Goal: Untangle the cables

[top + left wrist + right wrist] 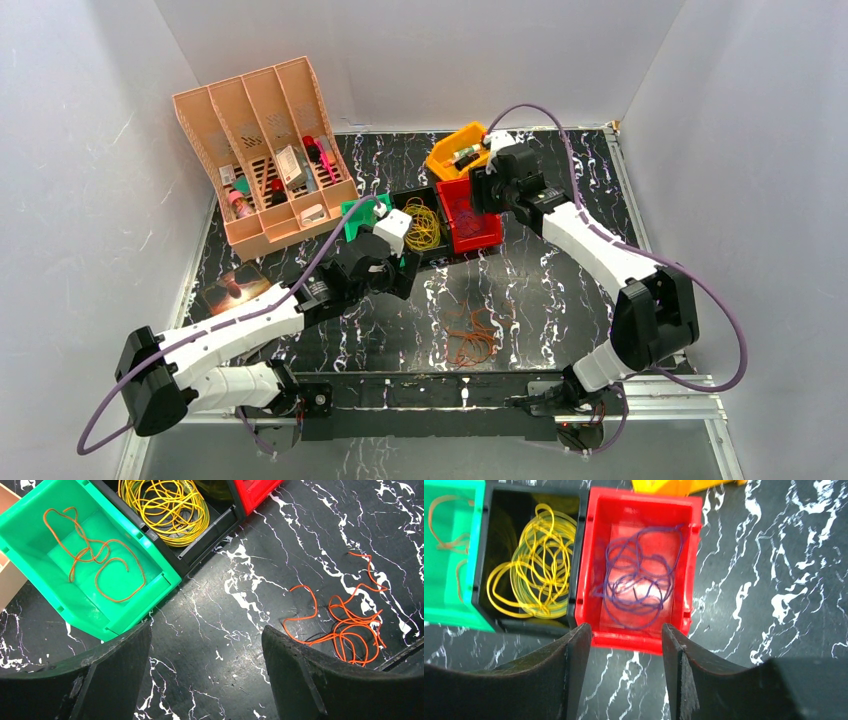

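Seeing loose orange cables [345, 627] lying just right of the wide, empty left gripper [206, 636], well nearer than the right gripper [626, 631], parted empty over red bin [644, 500].

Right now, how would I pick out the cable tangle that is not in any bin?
On the black marbled table, look in front of the green bin, black bin and red bin, toward the near edge. The orange tangle lies there on bare tabletop, the only cables outside a bin.
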